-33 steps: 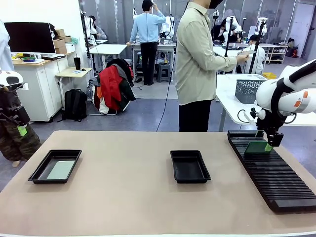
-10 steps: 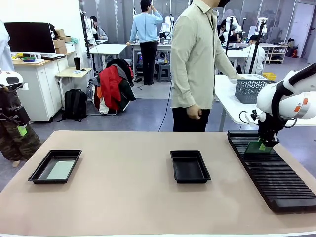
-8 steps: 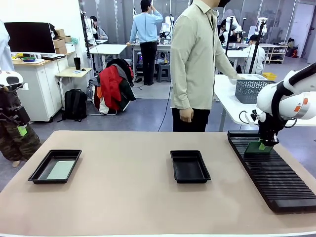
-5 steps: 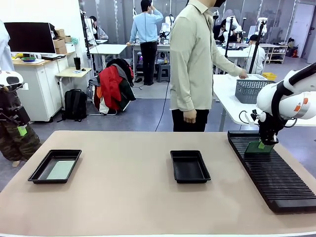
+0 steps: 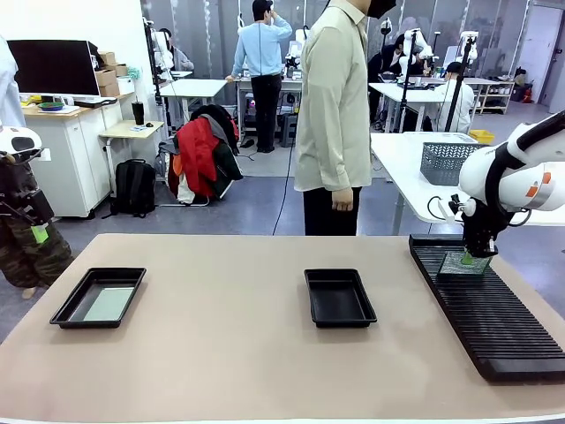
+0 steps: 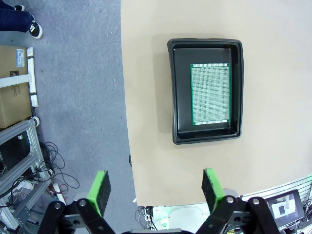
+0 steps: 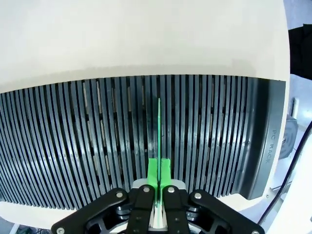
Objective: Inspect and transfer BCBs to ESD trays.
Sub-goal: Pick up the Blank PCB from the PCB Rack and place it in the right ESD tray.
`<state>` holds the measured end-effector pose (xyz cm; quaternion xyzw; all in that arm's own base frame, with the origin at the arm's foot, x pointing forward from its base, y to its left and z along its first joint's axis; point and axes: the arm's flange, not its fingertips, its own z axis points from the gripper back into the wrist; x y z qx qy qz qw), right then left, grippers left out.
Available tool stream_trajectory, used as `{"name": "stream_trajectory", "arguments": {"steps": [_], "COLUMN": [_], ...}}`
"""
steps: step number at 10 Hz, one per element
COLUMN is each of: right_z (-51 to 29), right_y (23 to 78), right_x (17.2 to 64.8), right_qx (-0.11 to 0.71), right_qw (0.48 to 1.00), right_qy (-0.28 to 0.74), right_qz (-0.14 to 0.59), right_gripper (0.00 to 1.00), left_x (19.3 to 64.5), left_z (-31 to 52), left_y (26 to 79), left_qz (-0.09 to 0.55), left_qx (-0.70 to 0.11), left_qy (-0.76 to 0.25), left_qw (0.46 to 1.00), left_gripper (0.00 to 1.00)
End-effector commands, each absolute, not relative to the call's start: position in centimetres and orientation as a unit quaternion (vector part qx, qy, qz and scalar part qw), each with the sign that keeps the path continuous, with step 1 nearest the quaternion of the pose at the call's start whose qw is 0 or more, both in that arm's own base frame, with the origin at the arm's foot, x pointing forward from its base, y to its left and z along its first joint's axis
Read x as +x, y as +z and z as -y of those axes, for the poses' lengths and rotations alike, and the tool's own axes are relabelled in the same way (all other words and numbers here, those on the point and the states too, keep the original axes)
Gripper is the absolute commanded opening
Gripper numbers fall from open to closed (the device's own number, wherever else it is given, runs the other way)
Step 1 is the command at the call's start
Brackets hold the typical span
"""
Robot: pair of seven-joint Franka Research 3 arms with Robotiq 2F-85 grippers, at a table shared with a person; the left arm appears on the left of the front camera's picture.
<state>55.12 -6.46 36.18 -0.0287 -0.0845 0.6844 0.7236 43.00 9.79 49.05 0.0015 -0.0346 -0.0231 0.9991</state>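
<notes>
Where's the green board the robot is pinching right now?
In the front view the green board stands on edge in the black slotted rack, at the right side of the table near the rack's far end, clamped by the right gripper.

A long black ribbed rack [image 5: 494, 327] lies on the right of the tan tabletop [image 5: 221, 353]. A person [image 5: 334, 115] stands at the far side.

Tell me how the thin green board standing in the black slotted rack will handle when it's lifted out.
Probably stiff: the thin green rectangular board stands edge-on and straight in the black ribbed rack. Likely light, since the right tool pinches only one edge. It could snag the slot walls if tilted.
</notes>
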Motion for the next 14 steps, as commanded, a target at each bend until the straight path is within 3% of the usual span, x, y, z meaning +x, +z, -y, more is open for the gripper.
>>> {"name": "stream_trajectory", "arguments": {"steps": [1, 4, 10, 14], "right_z": [7.0, 8.0, 8.1, 8.1], "right_y": [37.6, 43.3, 60.6, 67.5], "right_x": [54.8, 52.7, 45.6, 44.1], "right_qx": [-0.023, -0.001, 0.007, 0.025], "right_qw": [0.730, 0.725, 0.731, 0.740], "right_qy": [0.678, 0.682, 0.677, 0.668], "right_qz": [0.079, 0.098, 0.090, 0.074], "right_gripper": [0.00, 0.00, 0.00, 0.00], "left_x": [43.0, 43.0, 43.0, 43.0], "left_z": [-9.8, -9.8, -9.8, -9.8], "left_y": [48.9, 48.9, 48.9, 48.9], "left_qz": [0.039, 0.039, 0.039, 0.039], "left_qx": [0.001, 0.001, 0.001, 0.001], "left_qy": [-0.021, -0.021, -0.021, -0.021], "left_qw": [0.999, 0.999, 0.999, 0.999], "left_gripper": [1.00, 1.00, 1.00, 1.00]}}
